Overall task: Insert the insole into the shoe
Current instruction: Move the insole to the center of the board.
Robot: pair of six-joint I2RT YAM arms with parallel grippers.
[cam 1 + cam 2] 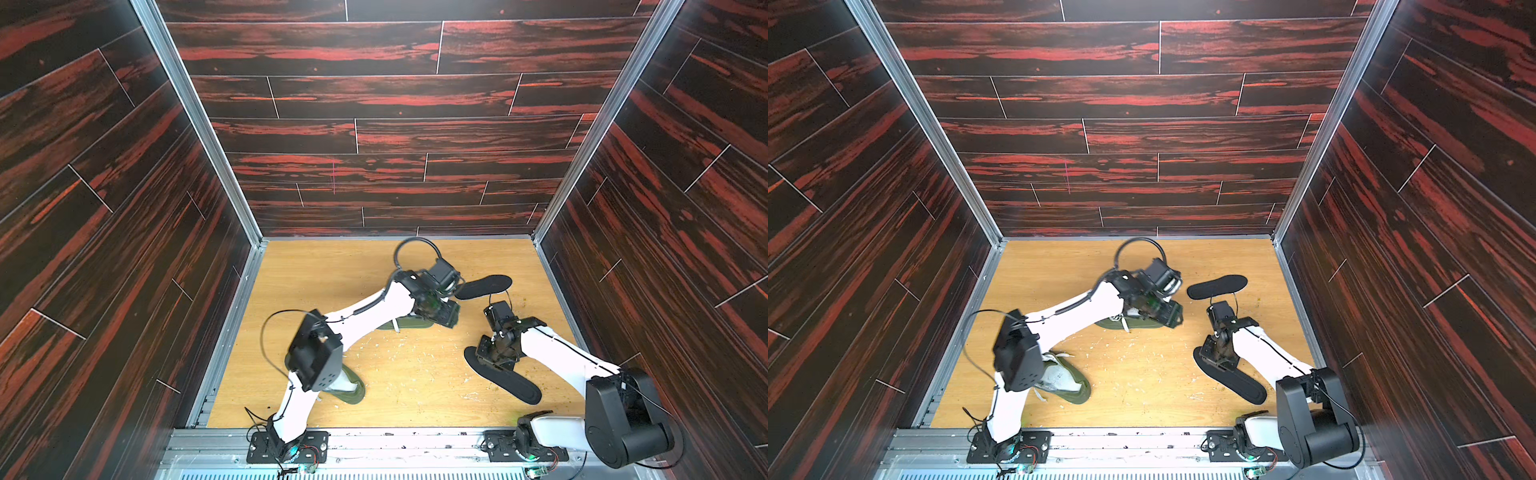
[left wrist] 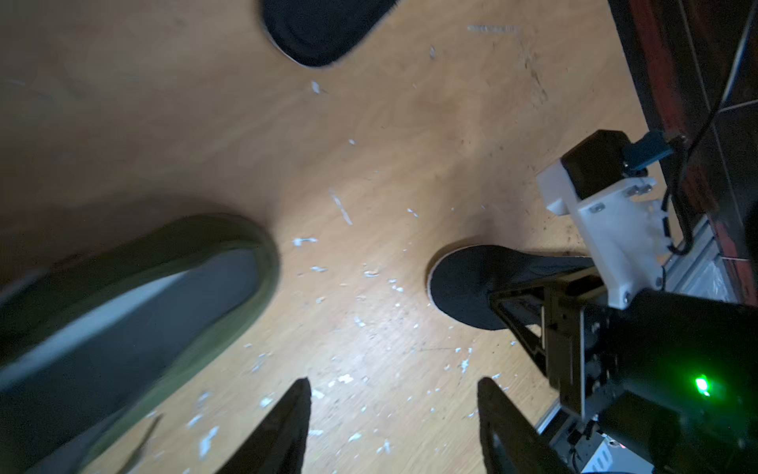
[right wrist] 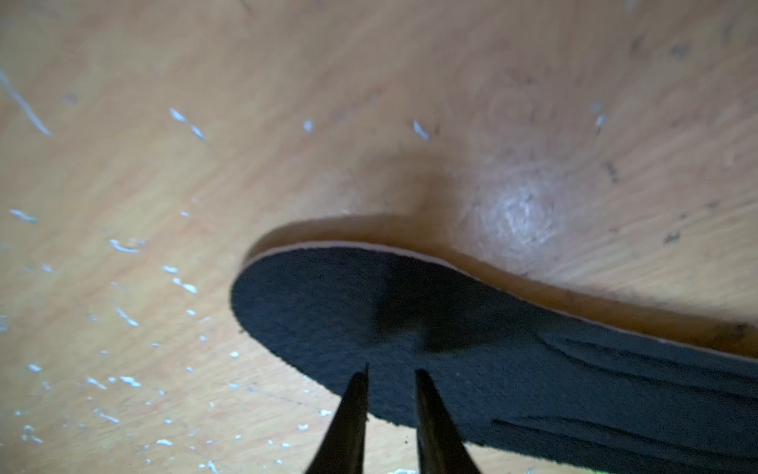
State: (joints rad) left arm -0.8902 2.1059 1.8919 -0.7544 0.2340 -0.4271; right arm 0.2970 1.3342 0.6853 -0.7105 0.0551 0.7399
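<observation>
Closest to the right wrist lens, the two dark fingertips of the right gripper (image 3: 390, 371) stand almost together on the rounded end of a black insole (image 3: 492, 349), and the fabric lies smooth between them. That end rides up off the wooden table (image 3: 205, 164) with a shadow beneath it, but it is not gripped yet.

In both top views this insole (image 1: 1241, 382) stretches from the gripper diagonally back toward the right arm's base. The olive shoe (image 1: 1146, 324) I mean to fill lies to the left of the right gripper and a little farther out. Its length runs crosswise, and bare table lies between the two.

The left gripper (image 2: 393, 410) hangs just beside that shoe (image 2: 143, 307), its jaws wide apart and empty. It is the nearer arm and could steady the shoe. To go in, the insole's long axis must swing round to match the shoe's.

A second insole (image 1: 1217, 286) and a second shoe (image 1: 1067, 384) lie apart, untouched.
</observation>
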